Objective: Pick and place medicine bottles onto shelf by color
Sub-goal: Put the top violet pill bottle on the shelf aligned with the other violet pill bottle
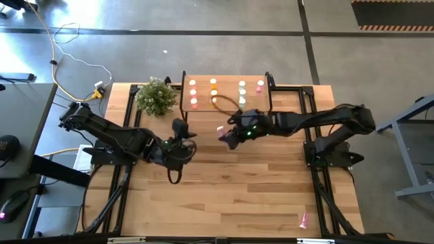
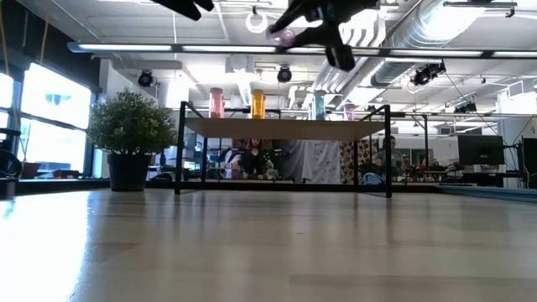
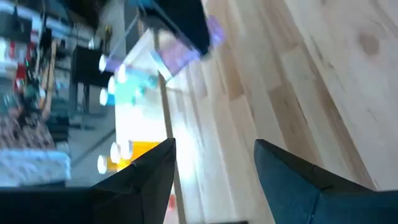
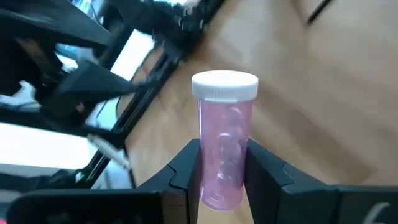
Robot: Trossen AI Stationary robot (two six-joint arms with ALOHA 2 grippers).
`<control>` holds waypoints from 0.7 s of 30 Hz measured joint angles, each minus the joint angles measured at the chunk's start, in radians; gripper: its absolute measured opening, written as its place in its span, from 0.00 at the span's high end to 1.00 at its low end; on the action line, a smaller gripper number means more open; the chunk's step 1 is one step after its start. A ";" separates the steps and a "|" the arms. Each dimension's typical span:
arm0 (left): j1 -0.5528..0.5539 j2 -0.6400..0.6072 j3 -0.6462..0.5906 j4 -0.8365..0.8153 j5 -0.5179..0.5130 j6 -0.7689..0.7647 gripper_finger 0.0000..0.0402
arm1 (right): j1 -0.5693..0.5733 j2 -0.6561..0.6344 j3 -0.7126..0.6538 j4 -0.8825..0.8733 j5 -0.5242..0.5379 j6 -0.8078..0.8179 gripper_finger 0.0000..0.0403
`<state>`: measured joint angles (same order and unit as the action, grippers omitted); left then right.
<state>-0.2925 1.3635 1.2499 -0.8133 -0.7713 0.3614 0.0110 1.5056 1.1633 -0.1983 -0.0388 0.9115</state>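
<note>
A: Right gripper (image 4: 222, 167) clamped on a pink bottle (image 4: 224, 140), held in the air in front of the shelf (image 1: 227, 108). Best carried higher than the shelf top before crossing its front edge, surely?

B: Agreed. Then over to the pink column (image 1: 193, 93) at the right end, lowered upright into a free spot, released only once seated. Worth keeping clear of the standing bottles; easily toppled, by the look of them.

A: And the bottle itself?

B: Translucent pink, white cap (image 4: 224, 84), gripped low on the body, cap free. Looks like small pieces inside.

A: Left gripper (image 3: 214, 177)?

B: Fingers apart, holding nothing, just left of the right one above the table (image 1: 224, 203). Better kept out of the way.

A: Anything left over?

B: One more pink bottle (image 1: 303, 219) lying near the table's front right corner.
</note>
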 joint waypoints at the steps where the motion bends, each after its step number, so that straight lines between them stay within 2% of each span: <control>1: 0.009 -0.005 0.000 -0.004 -0.001 -0.021 0.49 | -0.008 -0.023 0.000 -0.015 0.018 -0.018 0.79; 5: 0.051 -0.030 0.000 0.001 -0.002 -0.100 0.49 | -0.037 -0.123 0.000 -0.097 0.099 -0.100 0.79; 14: 0.181 -0.076 -0.001 -0.011 0.108 -0.324 0.49 | -0.094 -0.352 0.000 -0.135 0.376 -0.427 0.79; 21: 0.244 -0.091 0.000 -0.003 0.139 -0.387 0.49 | -0.148 -0.507 0.000 -0.195 0.589 -0.618 0.79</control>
<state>-0.0490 1.2724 1.2499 -0.8163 -0.6321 -0.0255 -0.1367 0.9982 1.1637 -0.3935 0.5502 0.2935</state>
